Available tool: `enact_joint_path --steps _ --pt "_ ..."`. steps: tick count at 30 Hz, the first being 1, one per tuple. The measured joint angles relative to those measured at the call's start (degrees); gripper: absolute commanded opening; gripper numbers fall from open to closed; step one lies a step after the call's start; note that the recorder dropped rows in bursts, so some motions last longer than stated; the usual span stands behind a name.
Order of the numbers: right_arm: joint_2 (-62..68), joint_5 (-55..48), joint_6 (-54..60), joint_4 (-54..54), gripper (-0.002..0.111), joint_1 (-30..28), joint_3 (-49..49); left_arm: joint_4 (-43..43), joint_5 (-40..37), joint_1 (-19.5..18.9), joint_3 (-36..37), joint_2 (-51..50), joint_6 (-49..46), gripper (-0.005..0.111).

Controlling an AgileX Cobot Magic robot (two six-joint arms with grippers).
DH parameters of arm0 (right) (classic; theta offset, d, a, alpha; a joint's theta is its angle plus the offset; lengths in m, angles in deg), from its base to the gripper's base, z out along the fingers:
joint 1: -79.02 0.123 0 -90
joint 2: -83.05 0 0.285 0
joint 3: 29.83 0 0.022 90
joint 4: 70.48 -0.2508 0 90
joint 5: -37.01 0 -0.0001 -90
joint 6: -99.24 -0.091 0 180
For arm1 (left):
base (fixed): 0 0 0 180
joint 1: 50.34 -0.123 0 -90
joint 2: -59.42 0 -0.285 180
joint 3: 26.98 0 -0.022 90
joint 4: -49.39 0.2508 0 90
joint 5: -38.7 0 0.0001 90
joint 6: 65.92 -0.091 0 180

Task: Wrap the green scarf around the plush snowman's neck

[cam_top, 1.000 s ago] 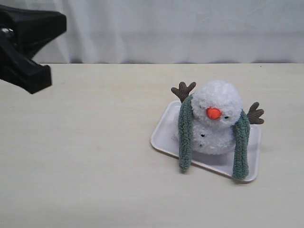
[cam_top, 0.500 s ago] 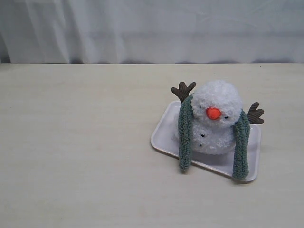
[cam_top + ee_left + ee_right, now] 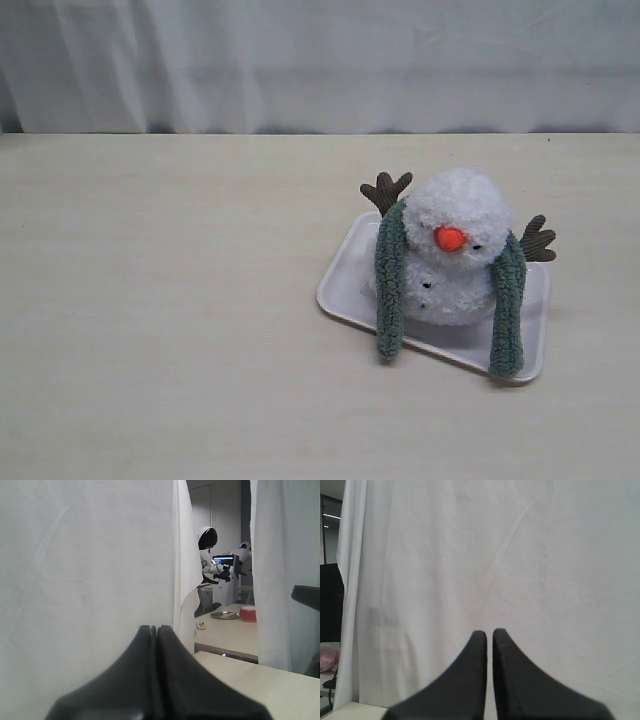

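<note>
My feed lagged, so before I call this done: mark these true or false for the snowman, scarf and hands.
1. The plush snowman sits on the white tray. True.
2. The green scarf lies heaped beside the tray. False: it is draped behind the snowman's neck, one end hanging down each side.
3. The scarf ends cross in front. False: they hang apart, uncrossed.
4. The left hand and right hand are shut, holding nothing. True.
5. A hand grips a scarf end. False: both hands face a white curtain, with no scarf in view.
</note>
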Motion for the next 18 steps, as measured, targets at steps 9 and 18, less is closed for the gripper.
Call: enact_joint_path --steps 9,18 --pt "0.0 0.0 0.0 0.0 0.004 0.0 0.0 0.1 0.7 0.0 0.0 0.0 0.0 0.000" --pt "0.0 0.0 0.0 0.0 0.004 0.0 0.0 0.1 0.9 0.0 0.0 0.0 0.1 0.000"
